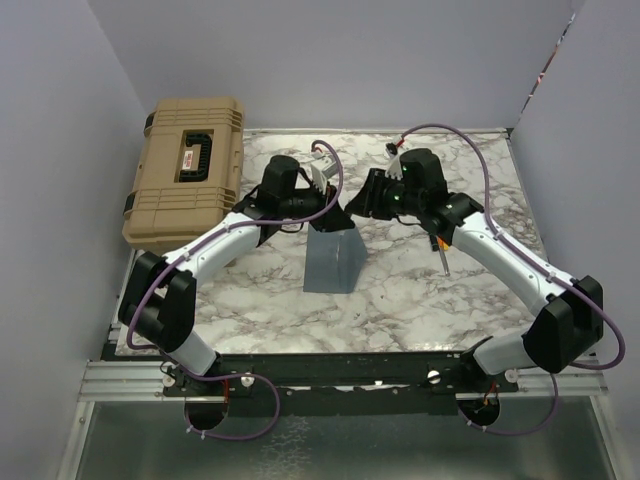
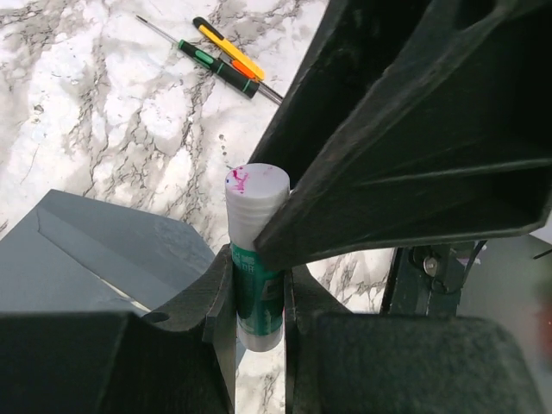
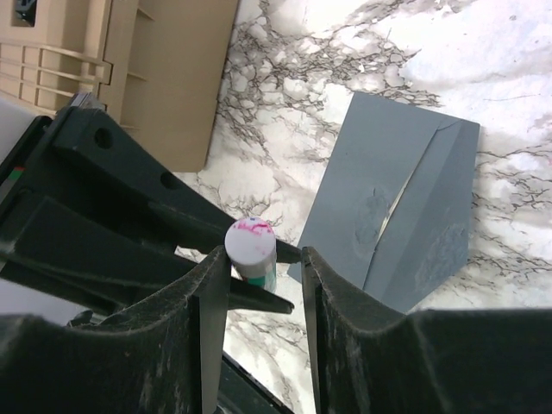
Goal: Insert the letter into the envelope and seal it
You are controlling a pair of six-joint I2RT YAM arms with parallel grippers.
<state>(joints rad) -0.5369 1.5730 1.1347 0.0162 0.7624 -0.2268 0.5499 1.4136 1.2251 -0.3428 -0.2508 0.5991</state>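
Envelope (image 3: 405, 198) matt paper; table (image 1: 420, 290) glossy marble-look; glue stick (image 2: 256, 194) smooth plastic; case (image 1: 170, 205) ribbed plastic.

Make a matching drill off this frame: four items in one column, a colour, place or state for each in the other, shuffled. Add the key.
Items
1. glue stick
2. envelope
3. hard case
4. screwdrivers

Descriptions
A. tan, at the far left corner
B. grey-blue, lying on the table between the two arms
C. upright, clamped in the left hand
D. green and yellow handles, lying loose on the marble

Pairs: 1-C, 2-B, 3-A, 4-D
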